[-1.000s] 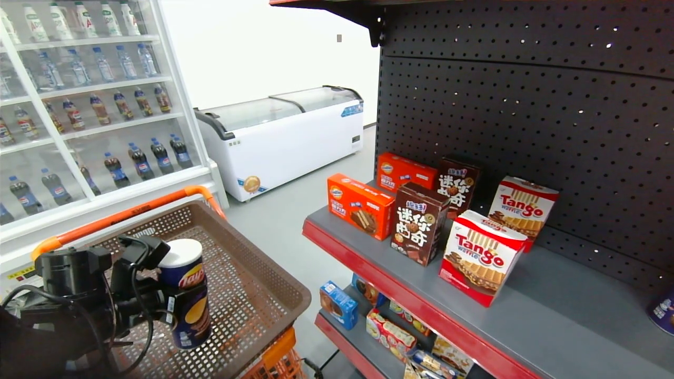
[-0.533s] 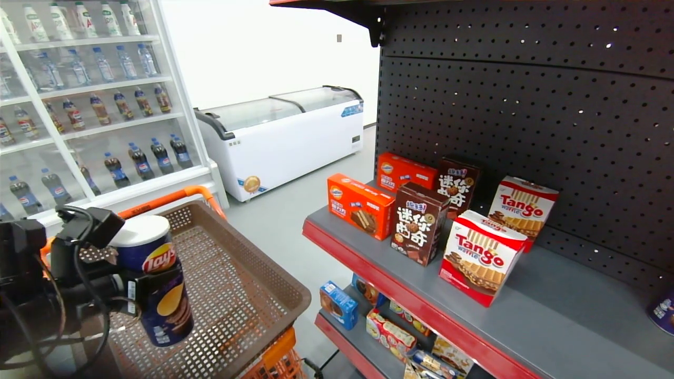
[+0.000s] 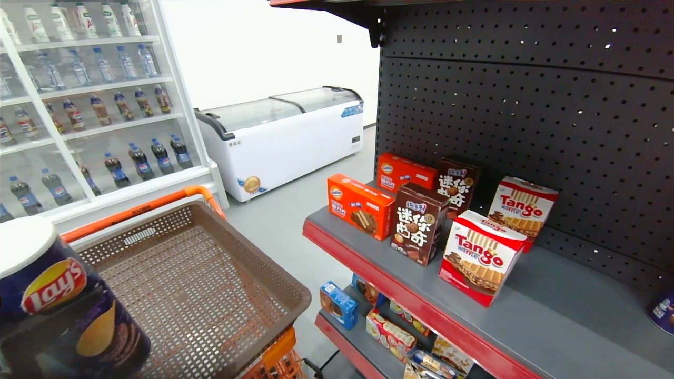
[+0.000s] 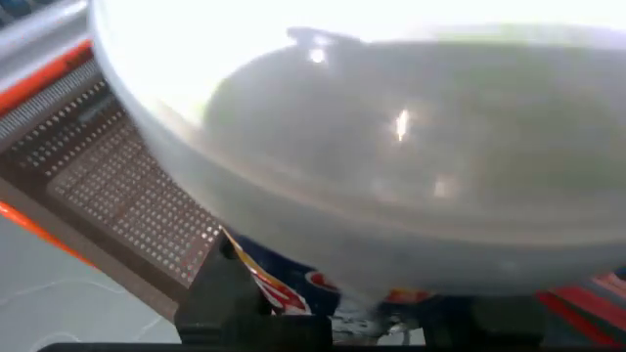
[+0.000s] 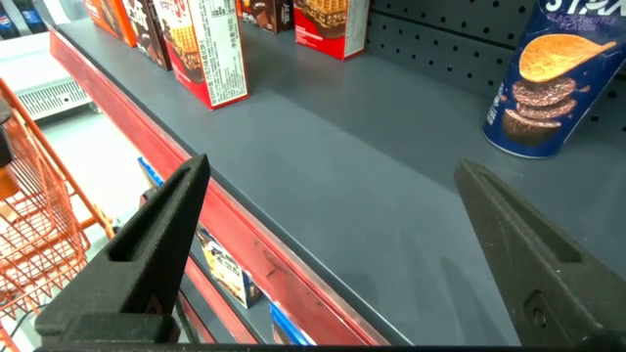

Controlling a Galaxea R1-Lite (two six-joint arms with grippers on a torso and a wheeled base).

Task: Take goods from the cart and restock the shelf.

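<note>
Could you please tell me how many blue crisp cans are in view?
2. The held can is near the cart, at left; the shelved can stands on the grey shelf, far right. More could be hidden.

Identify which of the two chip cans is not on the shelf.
The near chip can, raised beside the cart basket; the other can stands on the grey shelf.

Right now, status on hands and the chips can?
Left hand shut on chips can, clear of cart basket. Right hand open over shelf. No obstruction seen.
</note>
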